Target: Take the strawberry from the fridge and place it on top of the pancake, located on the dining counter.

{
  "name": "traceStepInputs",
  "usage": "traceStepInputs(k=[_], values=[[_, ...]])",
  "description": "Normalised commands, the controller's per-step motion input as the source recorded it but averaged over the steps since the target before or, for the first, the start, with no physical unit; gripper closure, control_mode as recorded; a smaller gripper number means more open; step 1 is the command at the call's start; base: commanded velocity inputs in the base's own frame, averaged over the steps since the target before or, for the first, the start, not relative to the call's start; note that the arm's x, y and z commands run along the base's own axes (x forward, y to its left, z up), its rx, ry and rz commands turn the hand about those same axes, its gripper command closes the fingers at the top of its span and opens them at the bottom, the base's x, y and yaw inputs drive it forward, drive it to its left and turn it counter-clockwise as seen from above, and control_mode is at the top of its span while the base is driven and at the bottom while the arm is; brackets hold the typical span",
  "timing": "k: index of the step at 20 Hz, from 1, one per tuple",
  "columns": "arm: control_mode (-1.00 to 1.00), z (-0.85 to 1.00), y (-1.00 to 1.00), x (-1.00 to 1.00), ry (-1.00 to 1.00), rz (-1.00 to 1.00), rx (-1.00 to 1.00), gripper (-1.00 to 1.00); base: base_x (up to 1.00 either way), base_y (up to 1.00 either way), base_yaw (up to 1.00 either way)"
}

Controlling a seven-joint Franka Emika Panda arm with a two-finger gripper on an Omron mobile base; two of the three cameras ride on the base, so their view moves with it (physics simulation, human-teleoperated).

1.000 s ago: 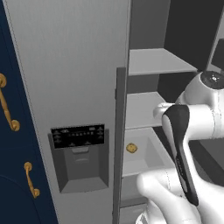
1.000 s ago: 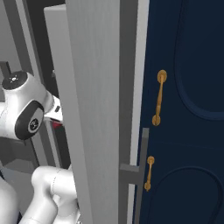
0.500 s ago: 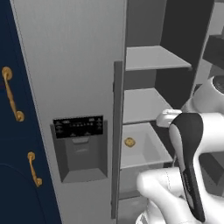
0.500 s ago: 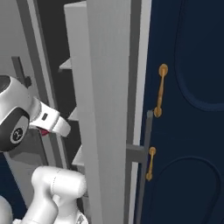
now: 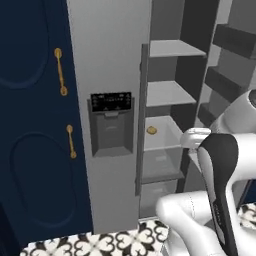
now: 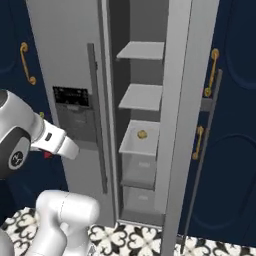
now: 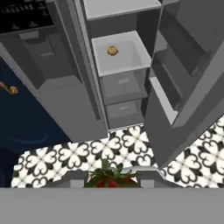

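Strawberry [image 7: 109, 178], held between the closed gripper [image 7: 111, 177] at 6 o'clock for carrying, clear of the open fridge [image 7: 131, 70].

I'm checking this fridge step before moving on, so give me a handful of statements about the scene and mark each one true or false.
1. The strawberry sits between the claw's fingertips. True: the hand view shows its red flesh and green leaves there.
2. The fridge has its right door swung open. True: grey shelves show inside.
3. A small golden-brown food item lies on the top shelf. False: it lies in the white bin below the two upper shelves.
4. The floor is plain grey. False: it has black and white patterned tiles.
5. The navy cabinets have gold handles. True.
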Motion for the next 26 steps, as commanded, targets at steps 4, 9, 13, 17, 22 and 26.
traceStepInputs(k=[4, 9, 13, 17, 22, 26], values=[[1.0, 0.0, 0.0, 0.0, 0.0, 0.0, 0.0, 1.0, -1.0, 0.47, -0.01], [1.0, 0.0, 0.0, 0.0, 0.0, 0.0, 0.0, 1.0, -0.48, -0.05, -0.63], [1.0, 0.0, 0.0, 0.0, 0.0, 0.0, 0.0, 1.0, 0.0, 0.0, -0.91], [1.0, 0.0, 0.0, 0.0, 0.0, 0.0, 0.0, 1.0, 0.0, 0.0, -0.93], [1.0, 0.0, 0.0, 0.0, 0.0, 0.0, 0.0, 1.0, 0.0, 0.0, -0.92], [1.0, 0.0, 0.0, 0.0, 0.0, 0.0, 0.0, 1.0, 0.0, -0.07, -0.84]])
